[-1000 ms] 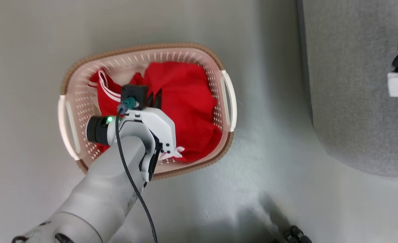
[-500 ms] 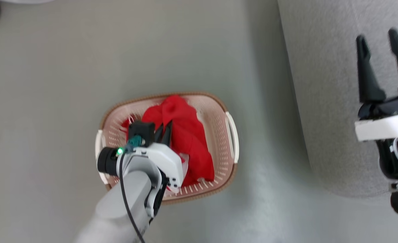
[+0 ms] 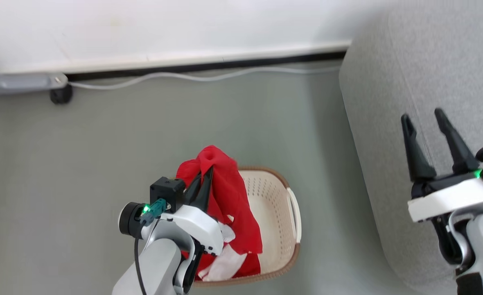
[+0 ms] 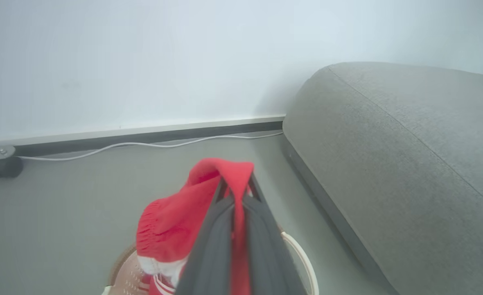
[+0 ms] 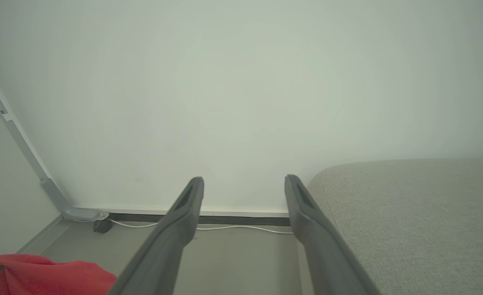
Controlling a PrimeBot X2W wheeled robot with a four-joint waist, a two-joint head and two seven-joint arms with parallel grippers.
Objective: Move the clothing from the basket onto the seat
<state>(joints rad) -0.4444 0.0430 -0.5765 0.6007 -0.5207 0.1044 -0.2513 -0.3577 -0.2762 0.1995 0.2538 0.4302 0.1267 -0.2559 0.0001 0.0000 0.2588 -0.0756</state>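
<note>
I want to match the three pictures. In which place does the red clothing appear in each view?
Head view: the red clothing is at lower centre, hanging from the shut left end effector into the basket.
Left wrist view: bottom centre, pinched by that end effector.
Right wrist view: bottom left corner.
Shared landmark: the white cable, crossing each view farther away.

No text, label, brand mark, number or sign can be read in any view. The basket (image 3: 283,262), the clothing (image 3: 229,196) and the seat (image 3: 409,61) carry no legible lettering.
</note>
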